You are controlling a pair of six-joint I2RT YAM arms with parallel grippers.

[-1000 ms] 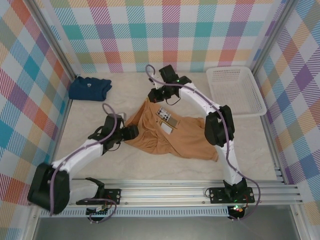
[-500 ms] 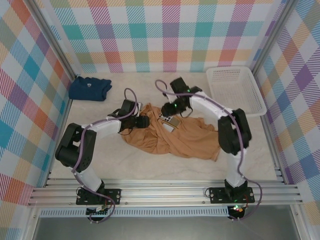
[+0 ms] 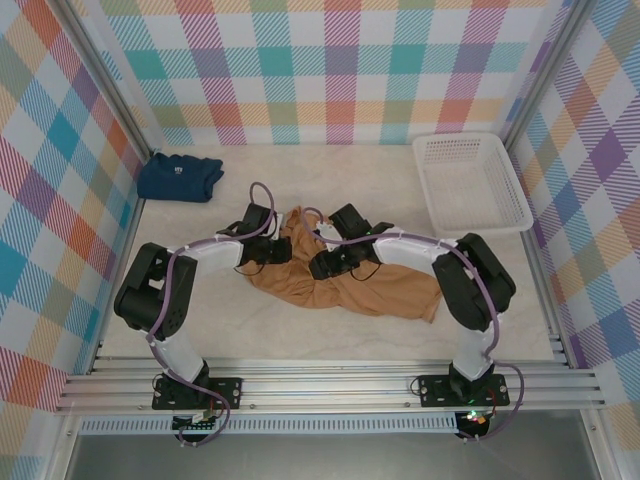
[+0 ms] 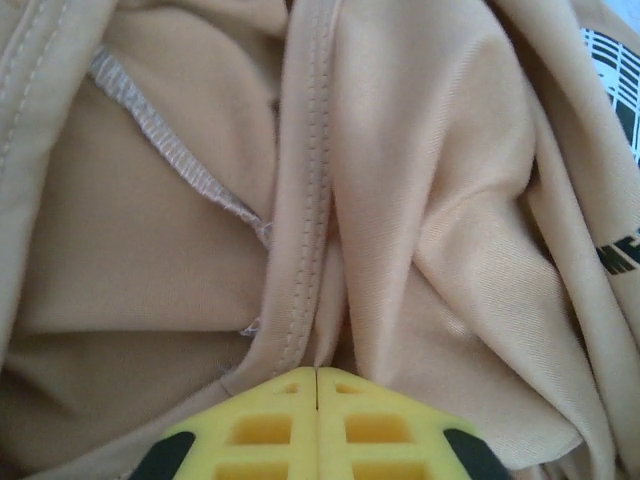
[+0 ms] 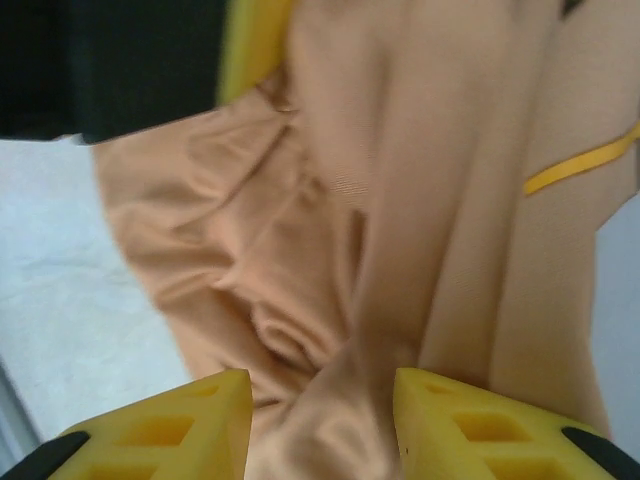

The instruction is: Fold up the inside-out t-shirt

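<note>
Though blurred, right end effector straddles t-shirt | left end effector — pinching hem

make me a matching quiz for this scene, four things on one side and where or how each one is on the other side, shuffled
Things:
1. navy shirt
2. white basket
3. left gripper
4. right gripper

Place or state:
A. shut on a fold of the inside-out t-shirt
B. far left corner of the table, folded
C. jaws apart, t-shirt fabric between them
D. far right of the table, nothing in it

Pairs: 1-B, 2-D, 3-A, 4-C
</note>
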